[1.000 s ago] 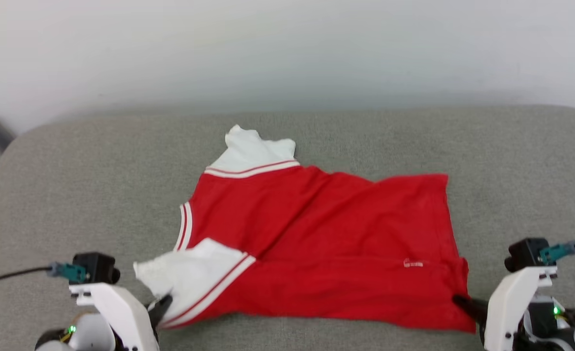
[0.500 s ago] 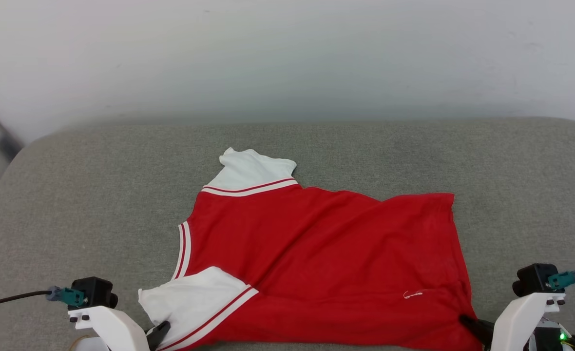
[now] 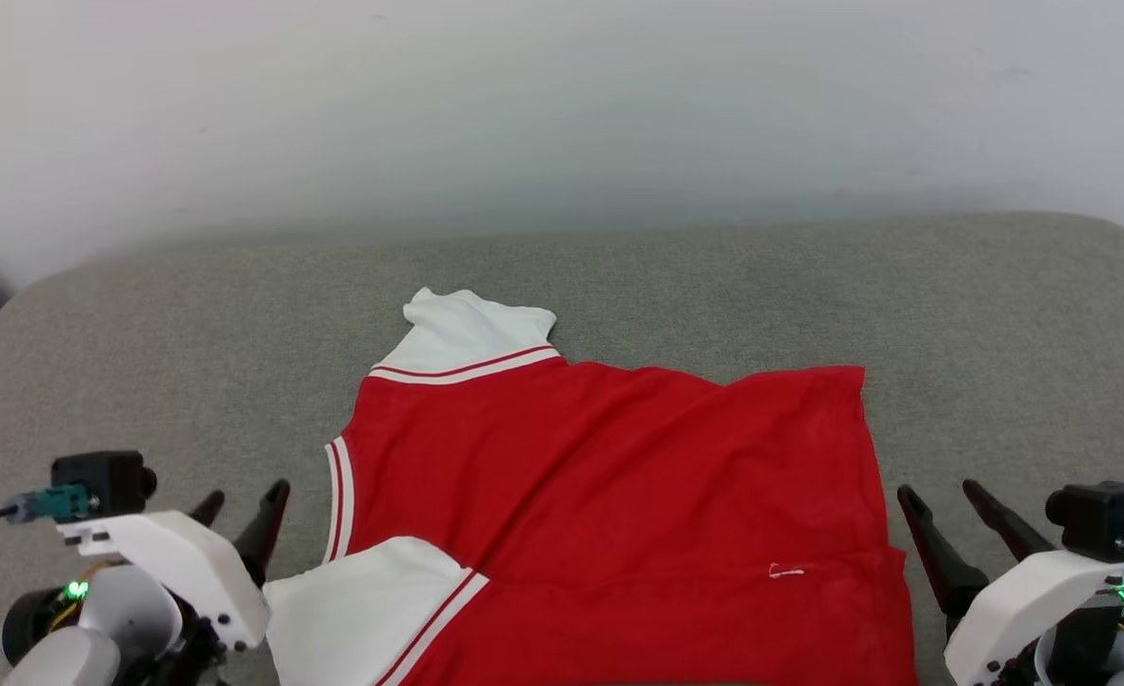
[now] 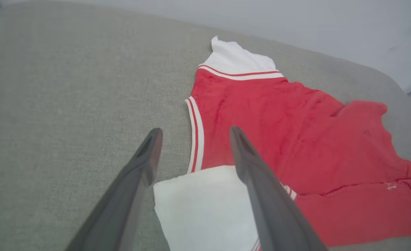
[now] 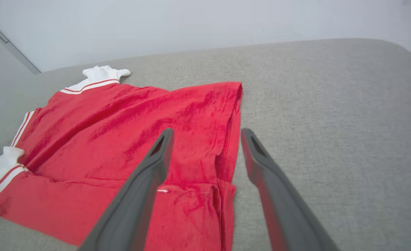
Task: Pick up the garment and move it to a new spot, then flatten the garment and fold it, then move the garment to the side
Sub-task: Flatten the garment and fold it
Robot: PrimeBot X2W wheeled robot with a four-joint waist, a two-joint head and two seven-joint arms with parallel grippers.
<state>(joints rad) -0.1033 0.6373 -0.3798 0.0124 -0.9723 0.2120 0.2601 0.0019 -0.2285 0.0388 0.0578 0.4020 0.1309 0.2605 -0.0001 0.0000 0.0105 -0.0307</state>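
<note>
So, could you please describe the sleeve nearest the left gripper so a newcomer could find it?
On the grey cushion lies a red T-shirt, plain side up. Its near sleeve is the white panel at the corner beside the open left gripper; unlike the far sleeve, its red-striped trim runs diagonally.

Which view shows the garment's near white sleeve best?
The left wrist view: the near white sleeve lies large and close, its left edge plain. The head view shows it smaller, cut by the bottom edge; the right wrist view catches a small part at its left edge.
</note>
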